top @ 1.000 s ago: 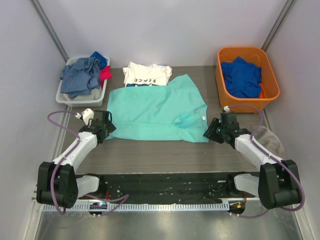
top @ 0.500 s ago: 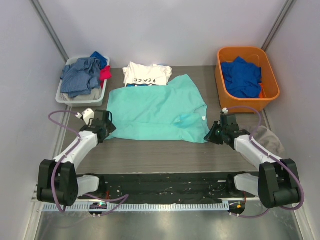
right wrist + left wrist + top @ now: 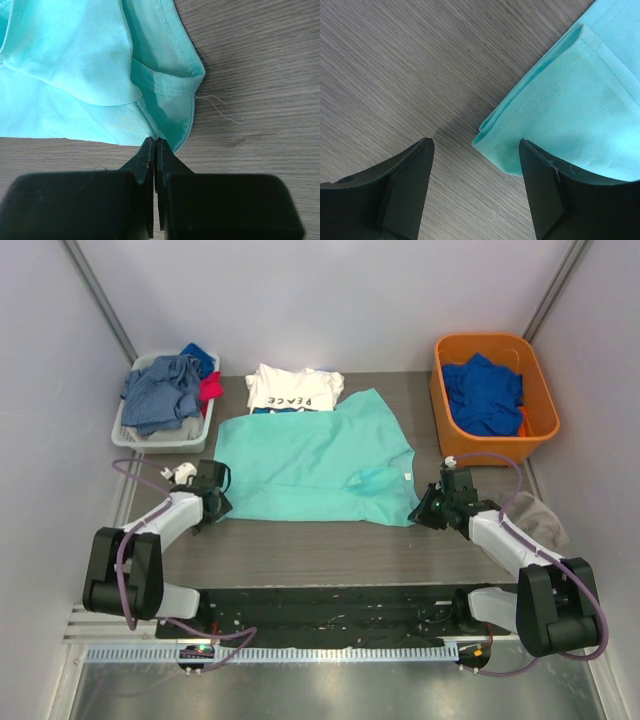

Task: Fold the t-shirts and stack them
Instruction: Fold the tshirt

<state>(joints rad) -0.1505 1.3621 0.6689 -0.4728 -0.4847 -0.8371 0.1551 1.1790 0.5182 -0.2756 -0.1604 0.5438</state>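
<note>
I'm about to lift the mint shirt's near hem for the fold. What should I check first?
1. Right tool shut on the near right corner of the mint t-shirt: ok.
2. Left tool closed on the near left corner: not ok; open, poised at the corner.
3. Both fabric layers in the right grip: cannot tell.
4. White t-shirt apart from the mint one's far edge: cannot tell; they meet in the top view.

Mint-teal t-shirt: plain, short-sleeved, lying flat at mid-table. One sleeve is folded in over the body at the right. Near left corner is doubled over, with the stitched hem showing. Loose threads trail from the near right corner.

White t-shirt: folded compact, "PEACE" print uppermost, lying behind and touching the teal shirt's far edge.
</note>
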